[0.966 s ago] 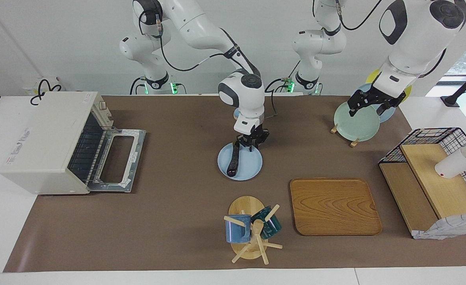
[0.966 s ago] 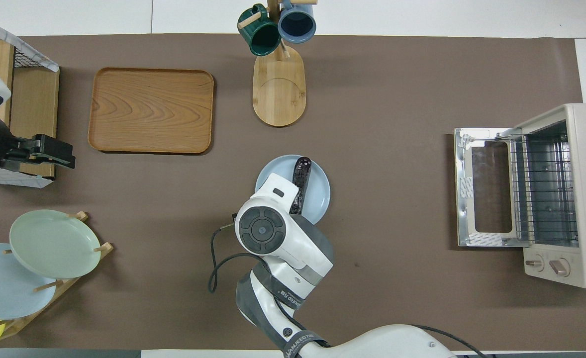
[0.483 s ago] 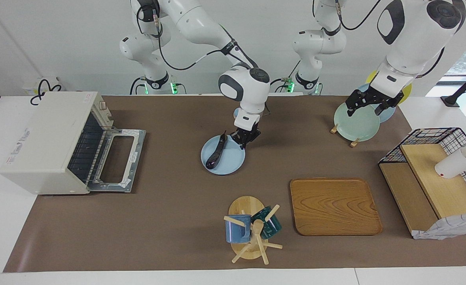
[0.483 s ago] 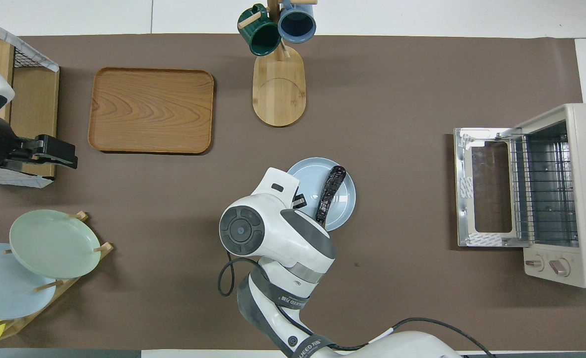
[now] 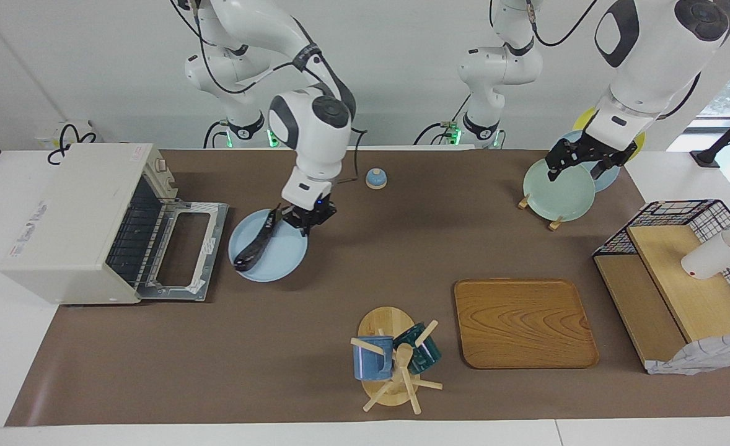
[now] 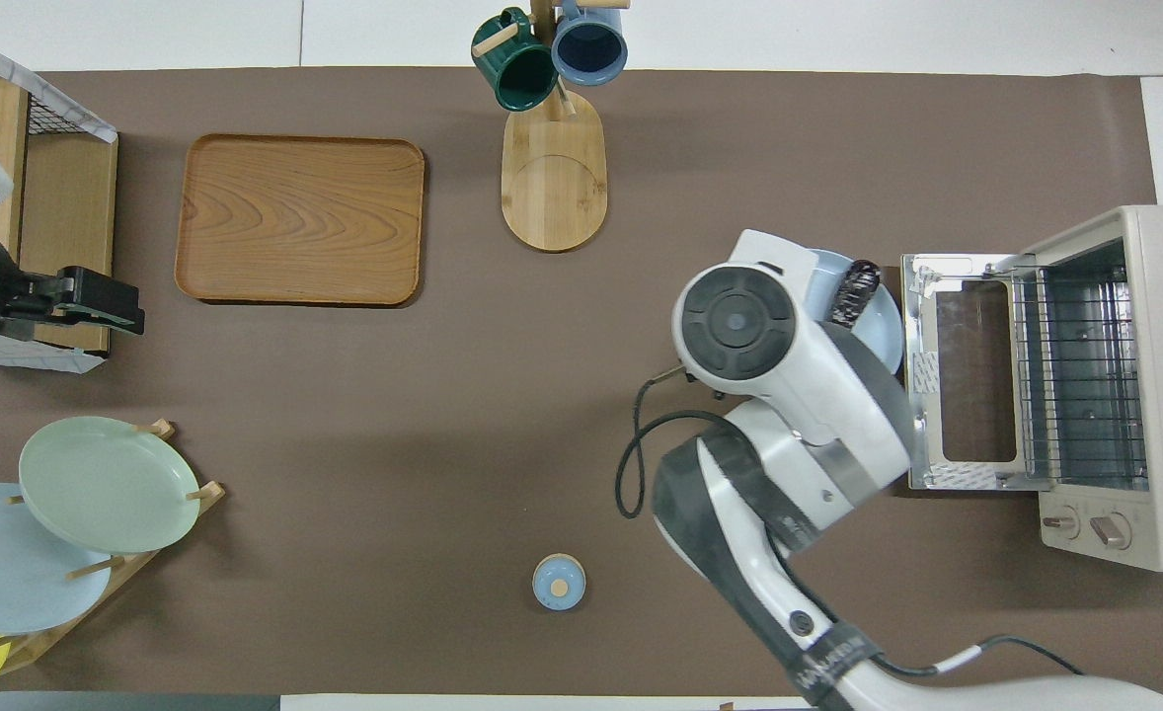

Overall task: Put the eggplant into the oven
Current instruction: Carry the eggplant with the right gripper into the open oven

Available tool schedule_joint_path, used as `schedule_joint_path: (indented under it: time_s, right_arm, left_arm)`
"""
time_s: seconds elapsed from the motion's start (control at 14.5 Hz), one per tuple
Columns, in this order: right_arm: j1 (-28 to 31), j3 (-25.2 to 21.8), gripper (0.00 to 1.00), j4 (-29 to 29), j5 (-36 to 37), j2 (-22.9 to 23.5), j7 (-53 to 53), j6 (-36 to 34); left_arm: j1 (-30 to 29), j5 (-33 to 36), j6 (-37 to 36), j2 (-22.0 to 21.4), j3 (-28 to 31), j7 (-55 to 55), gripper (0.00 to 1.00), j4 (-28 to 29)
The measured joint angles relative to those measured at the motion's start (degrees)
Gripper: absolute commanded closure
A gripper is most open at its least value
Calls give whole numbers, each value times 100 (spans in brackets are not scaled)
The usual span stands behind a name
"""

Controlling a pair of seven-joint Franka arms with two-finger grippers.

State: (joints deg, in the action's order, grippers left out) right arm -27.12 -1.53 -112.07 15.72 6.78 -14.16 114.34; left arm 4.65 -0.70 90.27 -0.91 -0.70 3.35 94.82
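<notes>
Right gripper (image 5: 306, 218) clenched on rim of plate (image 5: 278, 260), eggplant (image 5: 256, 243) lying on it, just in front of open oven (image 5: 86, 217) door. Nothing in oven yet; eggplant to rack remains. Left gripper (image 5: 579, 162) waiting over plate rack (image 5: 554, 192), fingers (image 5: 553, 173) released.

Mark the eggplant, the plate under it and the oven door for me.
eggplant (image 5: 255, 244), facing view, mid-body.
blue plate (image 5: 281, 255), facing view, bare surface beside the eggplant.
oven door (image 5: 215, 240), facing view, metal frame edge.
</notes>
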Motion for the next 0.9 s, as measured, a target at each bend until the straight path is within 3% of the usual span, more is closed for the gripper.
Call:
schedule_joint_path:
  time_s: [0.28,0.55,0.9]
  right_arm:
    - [895,10,100,-888,6,-837,1108,-157]
    - [2200,-8,100,-1034,7,-1106,2683,-136]
    - [2651,6,100,-1504,6,-1185,3039,460]
  left_arm:
    - [-26,0,0,0,2,0,0,0]
    - [-44,0,0,0,2,0,0,0]
    - [-44,0,0,0,2,0,0,0]
